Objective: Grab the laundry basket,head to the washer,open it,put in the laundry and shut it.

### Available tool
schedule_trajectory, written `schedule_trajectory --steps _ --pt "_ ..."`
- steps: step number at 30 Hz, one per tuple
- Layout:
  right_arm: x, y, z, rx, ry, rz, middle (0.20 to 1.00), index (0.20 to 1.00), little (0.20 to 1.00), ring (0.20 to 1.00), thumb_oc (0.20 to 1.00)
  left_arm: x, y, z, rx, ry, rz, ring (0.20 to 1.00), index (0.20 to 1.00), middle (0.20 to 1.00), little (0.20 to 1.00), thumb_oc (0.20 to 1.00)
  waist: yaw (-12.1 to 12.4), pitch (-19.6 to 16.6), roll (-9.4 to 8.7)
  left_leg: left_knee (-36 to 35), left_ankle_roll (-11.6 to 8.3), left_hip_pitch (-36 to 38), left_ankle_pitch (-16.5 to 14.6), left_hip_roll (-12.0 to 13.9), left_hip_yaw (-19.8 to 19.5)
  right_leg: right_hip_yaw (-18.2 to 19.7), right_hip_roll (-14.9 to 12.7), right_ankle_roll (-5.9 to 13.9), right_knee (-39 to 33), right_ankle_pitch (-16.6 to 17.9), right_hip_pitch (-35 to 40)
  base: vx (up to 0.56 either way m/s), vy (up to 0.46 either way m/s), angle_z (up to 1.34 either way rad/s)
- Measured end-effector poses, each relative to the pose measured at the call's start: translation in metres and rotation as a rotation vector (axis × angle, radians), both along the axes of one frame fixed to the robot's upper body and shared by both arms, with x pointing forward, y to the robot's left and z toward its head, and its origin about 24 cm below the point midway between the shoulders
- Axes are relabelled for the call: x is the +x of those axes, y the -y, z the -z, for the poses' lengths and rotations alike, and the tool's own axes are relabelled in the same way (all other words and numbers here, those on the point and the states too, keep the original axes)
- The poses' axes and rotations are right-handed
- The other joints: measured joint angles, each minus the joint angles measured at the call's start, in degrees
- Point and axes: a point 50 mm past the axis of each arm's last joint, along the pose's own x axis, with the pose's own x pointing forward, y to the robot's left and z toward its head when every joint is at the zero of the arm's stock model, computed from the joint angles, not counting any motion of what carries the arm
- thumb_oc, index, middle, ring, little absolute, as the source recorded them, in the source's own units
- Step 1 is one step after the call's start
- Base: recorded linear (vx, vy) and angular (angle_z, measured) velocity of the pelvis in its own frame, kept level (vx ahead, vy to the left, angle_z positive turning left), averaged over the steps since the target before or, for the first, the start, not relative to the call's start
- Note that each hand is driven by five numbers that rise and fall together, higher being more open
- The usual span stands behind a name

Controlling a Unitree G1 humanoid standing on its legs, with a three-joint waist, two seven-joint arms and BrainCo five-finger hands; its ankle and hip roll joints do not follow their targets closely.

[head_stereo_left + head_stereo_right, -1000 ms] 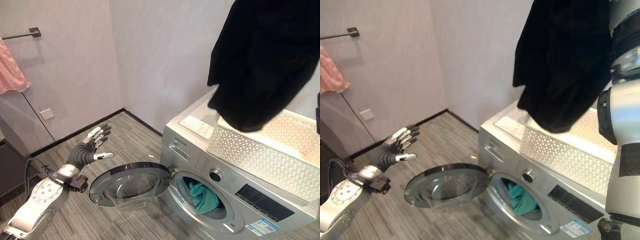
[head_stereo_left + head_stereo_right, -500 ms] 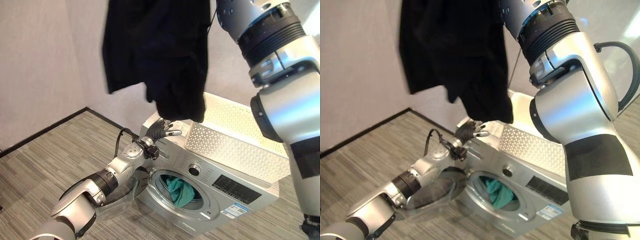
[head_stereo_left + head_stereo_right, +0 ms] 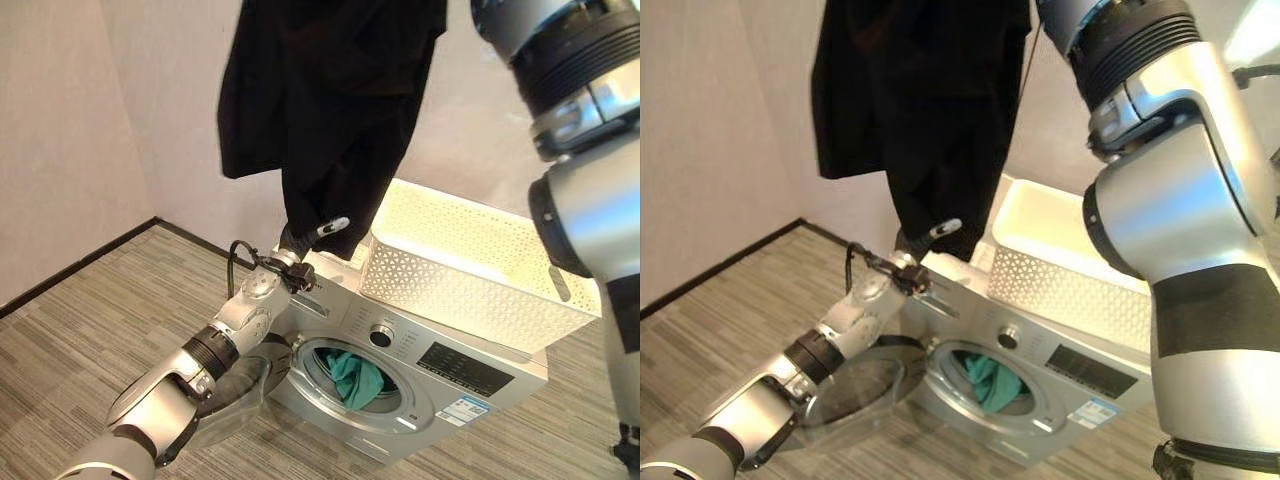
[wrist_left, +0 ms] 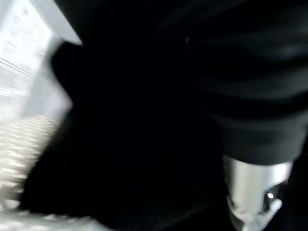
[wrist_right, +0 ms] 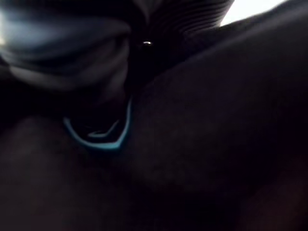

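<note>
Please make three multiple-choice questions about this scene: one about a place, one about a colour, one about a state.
1. Where does the white laundry basket stand?
A. on the floor
B. on top of the washer
C. inside the drum

2. What colour is the cloth in the drum?
A. teal
B. red
C. yellow

3. How is the washer door?
A. shut
B. open
C. removed

Answers:
1. B, the basket rests on the washer's top.
2. A, teal cloth shows in the round opening.
3. B, the door is swung out, while the black garment hangs above.
</note>
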Motion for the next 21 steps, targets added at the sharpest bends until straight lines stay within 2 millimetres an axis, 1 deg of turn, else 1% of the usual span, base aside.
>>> schedule_trajectory --steps 1,2,5,7,8,10,11,12,13,14,17,18,21 --pt "0.001 0.005 0.000 0.009 -0.009 0.015 0.200 0.200 0.200 0.200 0.200 -0.004 0.001 -0.015 -0.064 0.046 0.020 1.000 1.000 1.000 1.000 1.000 0.06 0.81 0.24 -0.01 0.01 0.62 0.00 -0.01 0.16 0.15 -0.02 0.00 0.03 0.00 0.48 -0.02 0.002 -0.08" --pt "0.002 0.005 0.001 0.005 -0.015 0.015 0.200 0.200 0.200 0.200 0.200 -0.006 0.001 -0.023 -0.096 0.074 0.027 1.000 1.000 1.000 1.000 1.000 0.06 1.29 0.55 -0.02 0.05 0.89 -0.04 -0.02 0.40 0.40 -0.04 0.00 0.00 0.00 0.71 -0.02 0.005 -0.10" --pt "0.003 0.004 0.002 0.001 -0.023 0.015 0.200 0.200 0.200 0.200 0.200 -0.014 0.006 -0.036 -0.130 0.133 0.071 1.000 1.000 1.000 1.000 1.000 0.12 1.76 1.11 -0.02 0.13 1.06 -0.10 0.03 0.82 0.90 -0.04 0.02 0.01 0.05 0.73 -0.02 0.011 -0.08" --pt "0.002 0.004 0.002 0.020 -0.019 -0.009 0.200 0.200 0.200 0.200 0.200 -0.023 0.011 -0.047 -0.180 0.162 0.134 1.000 1.000 1.000 1.000 1.000 0.08 2.00 1.24 -0.02 0.23 1.22 -0.18 0.03 0.90 0.99 -0.02 0.02 0.10 0.04 0.86 -0.02 0.010 -0.04" --pt "0.005 0.002 0.006 0.035 -0.030 -0.026 0.200 0.200 0.200 0.200 0.200 -0.033 0.016 -0.059 -0.237 0.201 0.189 1.000 1.000 1.000 1.000 1.000 0.21 2.17 1.47 -0.02 0.33 1.59 -0.25 0.02 0.97 1.06 -0.05 0.03 -0.04 0.03 1.20 0.00 0.000 0.00" --pt "0.009 -0.008 0.015 0.064 -0.049 -0.080 0.200 0.200 0.200 0.200 0.200 -0.043 0.021 -0.074 -0.293 0.242 0.252 1.000 1.000 1.000 1.000 1.000 0.21 2.46 1.86 -0.02 0.37 1.81 -0.28 -0.01 1.03 1.10 -0.10 0.03 -0.01 0.03 1.43 0.00 0.000 0.00" --pt "0.011 -0.011 0.019 0.060 -0.058 -0.089 0.200 0.200 0.200 0.200 0.200 -0.045 0.023 -0.080 -0.308 0.262 0.270 1.000 1.000 1.000 1.000 1.000 0.23 2.52 1.95 -0.02 0.37 1.83 -0.27 -0.01 1.01 1.08 -0.09 0.03 0.03 0.04 1.47 0.00 0.000 0.00" --pt "0.017 -0.016 0.029 0.053 -0.086 -0.099 0.200 0.200 0.200 0.200 0.200 -0.048 0.030 -0.091 -0.348 0.305 0.304 1.000 1.000 1.000 1.000 1.000 0.54 2.56 2.00 -0.01 0.37 1.82 -0.27 0.00 0.95 1.06 -0.06 0.03 0.09 0.04 1.47 0.00 0.000 0.00" --pt "0.018 -0.019 0.032 0.053 -0.094 -0.106 0.200 0.200 0.200 0.200 0.200 -0.049 0.031 -0.095 -0.350 0.317 0.312 1.000 1.000 1.000 1.000 1.000 0.60 2.57 2.01 -0.01 0.37 1.82 -0.27 0.00 0.95 1.06 -0.06 0.03 0.10 0.04 1.47 0.00 0.000 0.00" --pt "0.020 -0.028 0.038 0.046 -0.111 -0.127 0.200 0.200 0.200 0.200 0.200 -0.051 0.039 -0.104 -0.347 0.347 0.344 1.000 1.000 1.000 1.000 1.000 0.62 2.58 2.03 -0.01 0.37 1.81 -0.27 0.00 0.95 1.06 -0.06 0.03 0.17 0.04 1.47 0.00 0.000 0.00" --pt "0.020 -0.039 0.042 0.035 -0.122 -0.156 0.200 0.200 0.200 0.200 0.200 -0.053 0.048 -0.115 -0.368 0.380 0.370 1.000 1.000 1.000 1.000 1.000 0.53 2.59 2.05 -0.01 0.37 1.79 -0.27 -0.07 0.95 1.06 -0.11 0.03 0.29 0.04 1.45 0.00 0.000 0.00" --pt "0.019 -0.047 0.044 0.026 -0.124 -0.177 0.200 0.200 0.200 0.200 0.200 -0.051 0.053 -0.119 -0.386 0.384 0.368 1.000 1.000 1.000 1.000 1.000 0.40 2.61 2.08 -0.01 0.37 1.79 -0.27 -0.11 1.00 1.11 -0.18 0.03 0.29 0.04 1.40 0.00 0.000 0.00" --pt "0.018 -0.050 0.045 0.025 -0.122 -0.191 0.200 0.200 0.200 0.200 0.200 -0.049 0.057 -0.119 -0.394 0.372 0.359 1.000 1.000 1.000 1.000 1.000 0.40 2.64 2.13 0.00 0.38 1.79 -0.26 -0.13 1.06 1.15 -0.21 0.03 0.29 0.04 1.40 0.00 0.000 0.00"
